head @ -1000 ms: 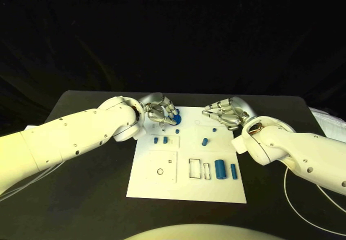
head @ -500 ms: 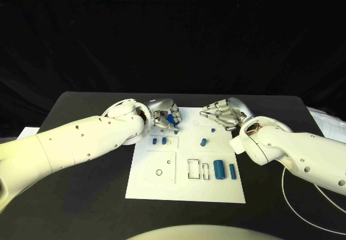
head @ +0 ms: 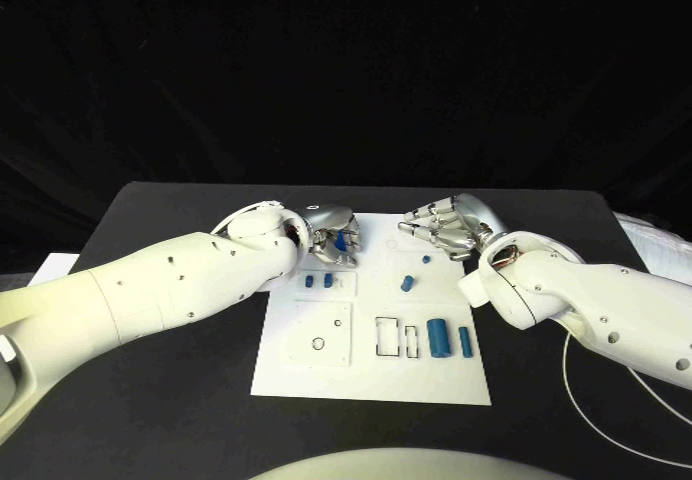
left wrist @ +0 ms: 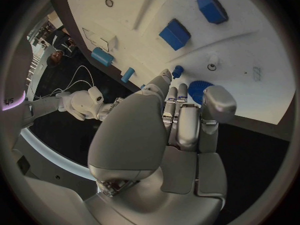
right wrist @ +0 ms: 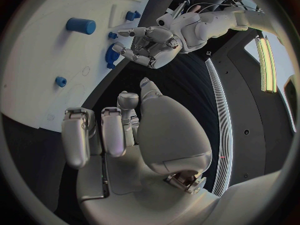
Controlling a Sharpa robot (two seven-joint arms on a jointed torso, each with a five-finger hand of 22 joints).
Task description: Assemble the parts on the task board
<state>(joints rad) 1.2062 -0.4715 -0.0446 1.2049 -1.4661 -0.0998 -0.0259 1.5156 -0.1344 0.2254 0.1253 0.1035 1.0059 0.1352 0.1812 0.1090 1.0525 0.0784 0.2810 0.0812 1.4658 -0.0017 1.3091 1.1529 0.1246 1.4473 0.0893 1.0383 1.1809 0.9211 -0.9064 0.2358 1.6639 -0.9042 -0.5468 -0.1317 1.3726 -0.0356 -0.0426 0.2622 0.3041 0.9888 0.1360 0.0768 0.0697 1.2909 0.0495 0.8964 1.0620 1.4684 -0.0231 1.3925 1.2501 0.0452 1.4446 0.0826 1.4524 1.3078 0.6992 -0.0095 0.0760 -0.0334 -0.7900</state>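
Head view: high, looking steeply down on the black table (head: pixel 173 215) and the whole task board (head: pixel 378 372), from some way off. Left wrist view: close behind the left hand (left wrist: pixel 169 135), facing the task board's far end. Right wrist view: close behind the right hand (right wrist: pixel 134 135), facing across the same far end to the left hand.

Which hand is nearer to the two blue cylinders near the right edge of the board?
Right. The right hand is beyond the cylinders, the left hand farther across the board.
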